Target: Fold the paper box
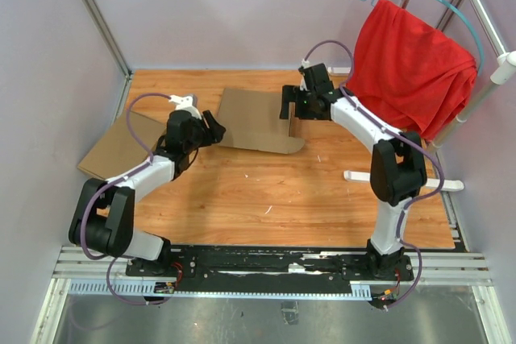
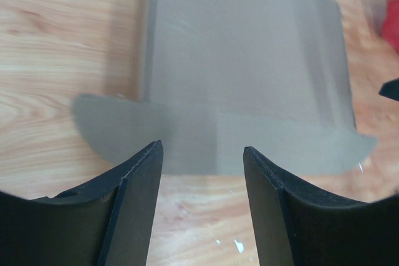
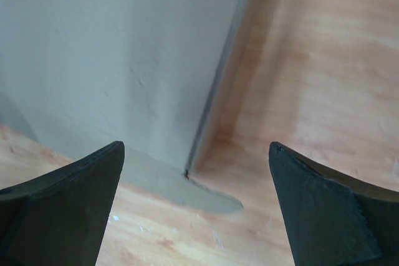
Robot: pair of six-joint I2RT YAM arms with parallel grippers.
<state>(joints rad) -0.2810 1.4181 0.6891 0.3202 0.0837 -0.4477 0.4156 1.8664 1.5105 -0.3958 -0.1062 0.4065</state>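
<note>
The paper box (image 1: 254, 118) is a brown cardboard piece lying at the back middle of the wooden table, with a rounded flap (image 1: 284, 147) along its near edge. My left gripper (image 1: 216, 130) hovers at its left edge, open and holding nothing. In the left wrist view the paper box (image 2: 243, 73) lies just beyond the gripper (image 2: 202, 154), and its flap reaches almost to the fingertips. My right gripper (image 1: 288, 107) is at the box's right edge, wide open and empty. In the right wrist view the gripper (image 3: 196, 147) frames the box's right side (image 3: 118, 54) and flap tip (image 3: 215, 197).
A second, lighter tan cardboard piece (image 1: 117, 149) lies at the table's left edge, partly under the left arm. A red cloth (image 1: 407, 66) hangs on a blue hanger (image 1: 451, 6) from a white rack, whose foot (image 1: 403, 179) rests on the table at the right. Walls close in the back and left.
</note>
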